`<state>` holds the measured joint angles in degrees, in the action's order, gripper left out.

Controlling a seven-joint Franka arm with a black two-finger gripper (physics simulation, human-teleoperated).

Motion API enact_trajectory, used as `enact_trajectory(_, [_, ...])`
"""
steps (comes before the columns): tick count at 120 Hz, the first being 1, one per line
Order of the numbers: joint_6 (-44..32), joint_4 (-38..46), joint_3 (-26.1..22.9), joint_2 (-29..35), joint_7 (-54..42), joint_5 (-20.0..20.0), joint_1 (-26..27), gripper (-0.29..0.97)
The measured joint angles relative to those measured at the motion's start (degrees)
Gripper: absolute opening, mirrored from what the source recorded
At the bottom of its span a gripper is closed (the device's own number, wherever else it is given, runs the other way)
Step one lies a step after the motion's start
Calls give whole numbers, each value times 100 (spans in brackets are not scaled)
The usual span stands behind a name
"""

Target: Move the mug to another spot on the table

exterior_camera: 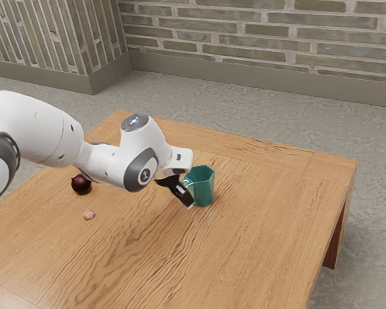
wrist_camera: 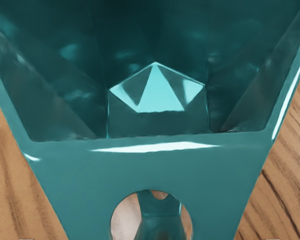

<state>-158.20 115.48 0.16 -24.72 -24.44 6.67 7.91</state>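
Teal mug (exterior_camera: 203,185) standing near tabletop (exterior_camera: 257,238) middle. Gripper (exterior_camera: 184,192) at its handle side, over rim. Cannot tell whether clamped or loose. Advice: get firm hold on wall first, lift little, keep level, steer clear of red fruit (exterior_camera: 81,184).

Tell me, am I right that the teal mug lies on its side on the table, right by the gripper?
Not quite. The mug is not on its side: it stands upright on the table, mouth up, as the exterior view shows. The rest holds: it is teal and right by the gripper.
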Motion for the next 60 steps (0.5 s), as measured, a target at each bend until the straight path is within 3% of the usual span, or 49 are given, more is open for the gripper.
enact_trajectory(29, [-349,-6,-19,-97,-119,233,7,37])
enact_trajectory(60, [-473,-13,-41,-161,-198,473,49,27])
